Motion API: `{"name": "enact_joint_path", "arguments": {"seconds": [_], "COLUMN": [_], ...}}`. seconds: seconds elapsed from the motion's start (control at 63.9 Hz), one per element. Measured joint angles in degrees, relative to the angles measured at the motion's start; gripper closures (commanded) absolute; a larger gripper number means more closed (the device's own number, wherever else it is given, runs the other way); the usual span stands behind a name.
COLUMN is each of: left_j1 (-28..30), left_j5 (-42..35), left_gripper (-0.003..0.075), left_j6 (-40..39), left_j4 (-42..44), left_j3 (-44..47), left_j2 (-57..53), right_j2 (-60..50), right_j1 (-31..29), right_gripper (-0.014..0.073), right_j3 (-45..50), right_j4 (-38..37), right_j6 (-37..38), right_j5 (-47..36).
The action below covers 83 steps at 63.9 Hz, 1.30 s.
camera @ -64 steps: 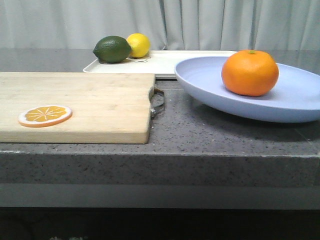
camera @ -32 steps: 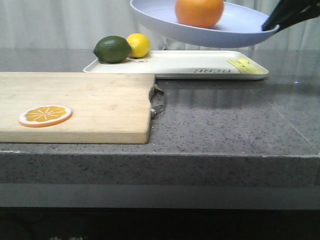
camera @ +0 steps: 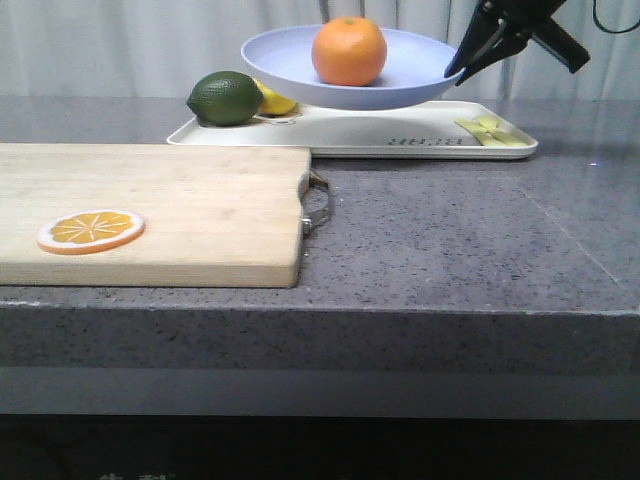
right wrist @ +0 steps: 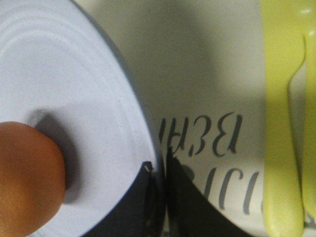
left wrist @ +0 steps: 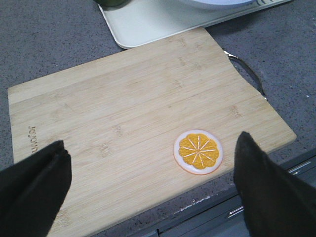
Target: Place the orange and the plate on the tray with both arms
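Here the counter (camera: pixel 470 240) spreads below both claws, and on it the board (camera: pixel 150 210) lies directly under the left claw (left wrist: pixel 148 182), whose two dark fingers (left wrist: pixel 32 185) stand wide apart with nothing between them. The tray (camera: pixel 400 135) sits on the counter beneath the right claw (camera: pixel 462 72). The plate (camera: pixel 350 70) hangs over the tray, tilted a little, its rim pinched by the right claw; the right wrist view shows the two fingers (right wrist: pixel 143 197) closed on that rim, one above and one below. Whether the plate's underside touches the tray cannot be told. The orange (camera: pixel 348 51) rests in the plate's hollow, away from the pinched rim. A lime (camera: pixel 225 98) lies on the tray's far end from the right claw, and a lemon (camera: pixel 275 101) peeks out beside it, mostly hidden behind the plate. A slice (left wrist: pixel 198 151) lies flat on the board between the left claw's fingers. A yellow mark (camera: pixel 490 130) shows on the tray just below the right claw.
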Motion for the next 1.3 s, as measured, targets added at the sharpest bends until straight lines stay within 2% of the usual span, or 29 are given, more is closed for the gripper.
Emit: {"name": "enact_joint_path", "arguments": {"seconds": [0.204,0.282,0.439,0.611,0.658,0.799,1.081,1.3], "left_j1": [0.0,0.0,0.0,0.0,0.0,0.0,0.0,0.0], "left_j5": [0.0,0.0,0.0,0.0,0.0,0.0,0.0,0.0], "left_gripper": [0.0078,0.0078,0.0078,0.0078,0.0078,0.0078,0.0078,0.0078], "left_j6": [0.0,0.0,0.0,0.0,0.0,0.0,0.0,0.0], "left_j4": [0.0,0.0,0.0,0.05,0.05,0.05,0.91,2.03], "left_j3": [0.0,0.0,0.0,0.0,0.0,0.0,0.0,0.0], "left_j2": [0.0,0.0,0.0,0.0,0.0,0.0,0.0,0.0], "right_j2": [7.22,8.63,9.22,9.2,9.2,9.2,8.08,2.53], "right_j1": [0.61,0.61,0.61,0.61,0.61,0.61,0.61,0.61], "right_gripper": [0.0659,0.063,0.0489,0.0278,0.0251,0.0244,0.0244,0.0244], "right_j3": [-9.49,-11.34,-12.16,-12.38,-12.38,-14.16,-23.56,-24.91], "right_j4": [-3.66,-4.21,-6.07,-6.35,-6.35,-6.35,-6.77,-9.87], "right_j6": [3.6,4.61,7.06,7.3,7.3,7.44,7.62,7.62], "right_j5": [3.5,4.32,4.5,4.5,4.5,5.82,9.54,10.2]}}
